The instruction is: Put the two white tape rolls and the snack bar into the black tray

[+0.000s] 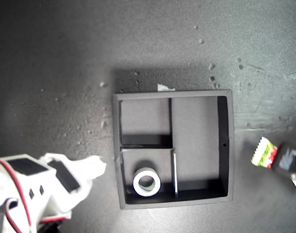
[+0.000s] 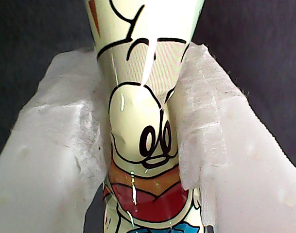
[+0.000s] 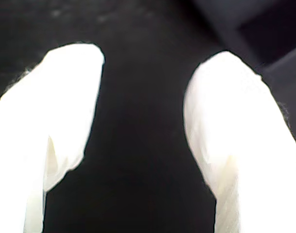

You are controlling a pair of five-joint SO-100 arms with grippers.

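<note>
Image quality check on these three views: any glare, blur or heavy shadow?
Exterior view: soft focus, the black tray casts a dark shadow beyond its far wall, and the table is brighter toward the exterior view's right. First wrist view: sharp, with glare streaks on the snack bar. Second wrist view: blurred, my second hand overexposed.

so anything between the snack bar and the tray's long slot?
Nothing visible. My first pincer holds the snack bar just off the black tray on the exterior view's right; the long compartment is empty and the table between is bare.

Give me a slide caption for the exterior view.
One white tape roll sits in a small compartment of the black tray while my first claw holds the snack bar.
</note>
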